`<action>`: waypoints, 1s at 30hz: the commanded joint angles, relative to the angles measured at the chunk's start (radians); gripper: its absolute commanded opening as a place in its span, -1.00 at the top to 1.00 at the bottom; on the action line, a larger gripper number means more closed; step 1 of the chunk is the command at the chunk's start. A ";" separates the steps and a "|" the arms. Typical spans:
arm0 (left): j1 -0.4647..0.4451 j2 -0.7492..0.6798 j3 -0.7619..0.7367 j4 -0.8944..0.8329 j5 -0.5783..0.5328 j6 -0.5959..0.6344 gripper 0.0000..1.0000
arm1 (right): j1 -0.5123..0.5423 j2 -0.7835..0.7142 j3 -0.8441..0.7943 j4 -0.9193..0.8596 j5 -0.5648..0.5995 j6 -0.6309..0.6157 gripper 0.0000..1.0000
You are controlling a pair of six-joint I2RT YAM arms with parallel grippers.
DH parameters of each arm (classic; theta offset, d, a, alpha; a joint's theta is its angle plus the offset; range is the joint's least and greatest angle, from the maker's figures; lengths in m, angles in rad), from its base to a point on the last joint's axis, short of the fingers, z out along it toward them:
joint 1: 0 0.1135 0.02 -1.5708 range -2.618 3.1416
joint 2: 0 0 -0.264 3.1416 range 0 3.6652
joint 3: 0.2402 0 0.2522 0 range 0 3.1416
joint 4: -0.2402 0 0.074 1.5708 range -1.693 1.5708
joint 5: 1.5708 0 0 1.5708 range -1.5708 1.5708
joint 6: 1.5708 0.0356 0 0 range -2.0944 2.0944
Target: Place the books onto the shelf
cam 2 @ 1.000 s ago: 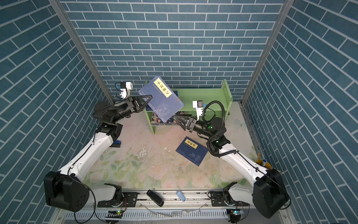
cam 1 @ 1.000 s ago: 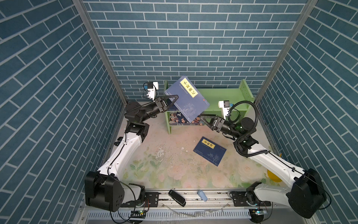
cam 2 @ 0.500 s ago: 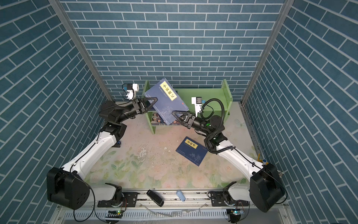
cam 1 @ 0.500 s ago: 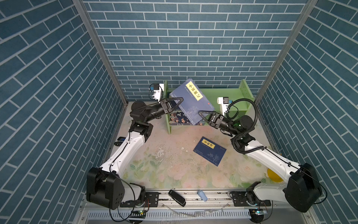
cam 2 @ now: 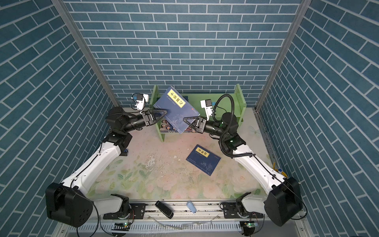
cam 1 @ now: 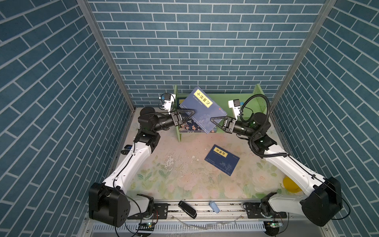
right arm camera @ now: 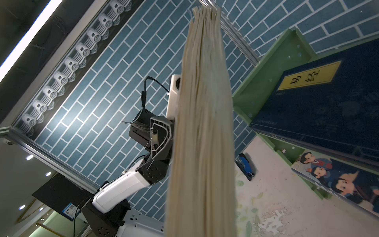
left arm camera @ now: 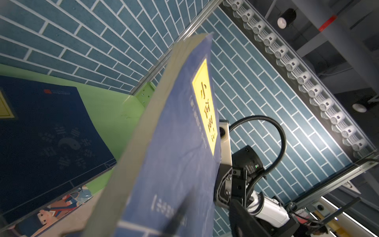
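Blue brick walls enclose a floral mat (cam 1: 174,184). At upper centre a navy book (cam 1: 203,115) hangs tilted before the shelf (cam 1: 259,93), over the cartoon book (cam 1: 189,128) on its lower tier. The right gripper (cam 1: 211,119) pinches its lower right edge; the left gripper (cam 1: 193,111) sits at its left edge, whether pressing or spread I cannot tell. A second book (cam 1: 222,160) lies flat on the mat, right of centre.

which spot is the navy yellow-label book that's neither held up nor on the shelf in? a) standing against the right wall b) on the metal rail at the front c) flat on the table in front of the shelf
c: the navy book lies flat, cover up, on the table, in front of the shelf and apart from it.
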 commanded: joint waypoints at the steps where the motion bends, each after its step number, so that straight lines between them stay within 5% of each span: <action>1: 0.008 -0.035 0.062 -0.229 0.080 0.231 -0.50 | -0.066 -0.071 0.068 -0.139 -0.157 -0.094 1.00; 7: 0.008 -0.031 0.080 -0.300 0.213 0.280 -0.66 | -0.119 -0.105 0.091 -0.304 -0.357 -0.137 1.00; 16: 0.009 -0.023 0.105 -0.380 0.267 0.288 -0.65 | -0.122 -0.152 0.167 -0.707 -0.424 -0.406 1.00; 30: -0.016 -0.019 0.090 -0.315 0.337 0.212 0.41 | -0.127 -0.040 0.285 -0.802 -0.443 -0.475 1.00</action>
